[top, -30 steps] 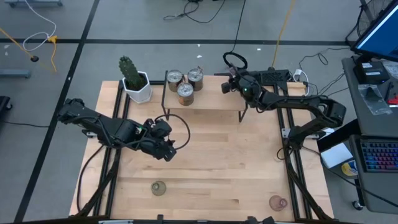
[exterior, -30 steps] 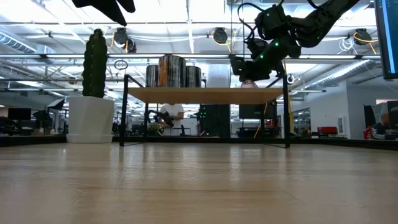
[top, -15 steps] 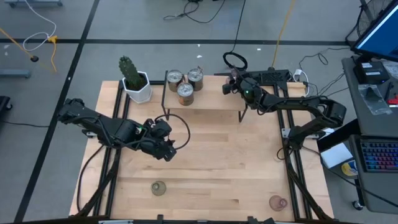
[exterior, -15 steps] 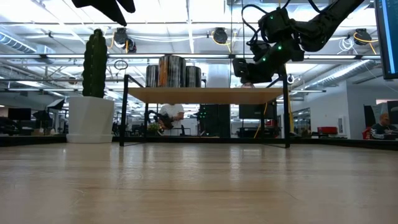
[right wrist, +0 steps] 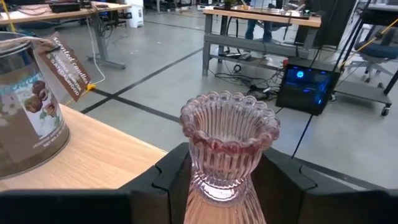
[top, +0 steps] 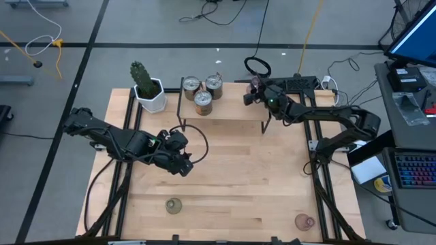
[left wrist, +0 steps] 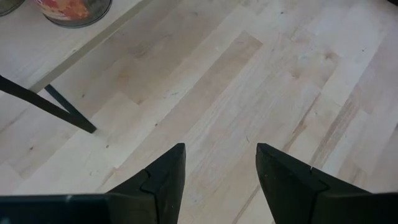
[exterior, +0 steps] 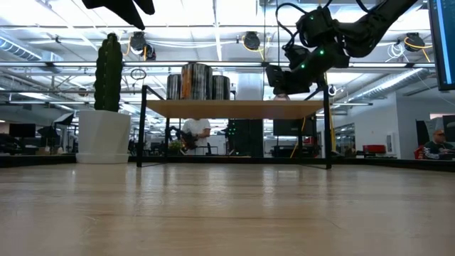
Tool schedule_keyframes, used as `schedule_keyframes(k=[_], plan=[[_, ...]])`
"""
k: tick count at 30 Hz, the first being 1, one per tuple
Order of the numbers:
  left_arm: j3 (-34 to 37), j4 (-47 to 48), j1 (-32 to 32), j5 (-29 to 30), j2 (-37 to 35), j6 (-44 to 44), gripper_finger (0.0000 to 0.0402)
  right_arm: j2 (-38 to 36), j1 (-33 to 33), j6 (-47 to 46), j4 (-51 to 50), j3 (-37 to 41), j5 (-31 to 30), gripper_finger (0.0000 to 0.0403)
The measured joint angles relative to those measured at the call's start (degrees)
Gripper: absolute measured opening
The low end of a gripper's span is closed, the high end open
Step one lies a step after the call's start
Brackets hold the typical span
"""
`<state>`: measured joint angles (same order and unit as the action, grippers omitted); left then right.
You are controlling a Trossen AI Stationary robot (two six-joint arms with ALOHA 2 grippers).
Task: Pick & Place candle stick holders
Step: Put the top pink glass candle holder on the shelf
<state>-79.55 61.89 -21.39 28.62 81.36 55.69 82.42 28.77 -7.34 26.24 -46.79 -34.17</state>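
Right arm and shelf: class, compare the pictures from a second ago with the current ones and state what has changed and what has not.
The right hand has shifted slightly toward the shelf's right end with the pink holder between its fingers, which have eased apart a little; the holder now seems to stand on the shelf. Unchanged: left hand waiting mid-table, three tins, cactus, and two holders on the table's near edge.

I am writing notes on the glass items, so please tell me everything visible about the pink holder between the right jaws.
The pink holder is translucent ribbed glass with a beaded, flared rim and a narrower stem. It stands upright at the right end of the raised shelf, near its far edge and apart from the tins. The right gripper has its jaws on either side of the stem, close to it; whether they press it is unclear.
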Motion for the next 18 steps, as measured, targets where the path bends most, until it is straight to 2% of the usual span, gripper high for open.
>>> schedule_keyframes(k=[9,18], plan=[[0.00,-0.23,0.00,0.00,0.00,-0.32,0.0195,-3.19,0.00,1.32,-4.72,0.07,-0.07,0.0146],[0.00,-2.19,0.00,-0.03,0.00,-1.43,0.0195,-3.37,0.00,-0.85,-6.74,0.02,-0.26,0.0146]])
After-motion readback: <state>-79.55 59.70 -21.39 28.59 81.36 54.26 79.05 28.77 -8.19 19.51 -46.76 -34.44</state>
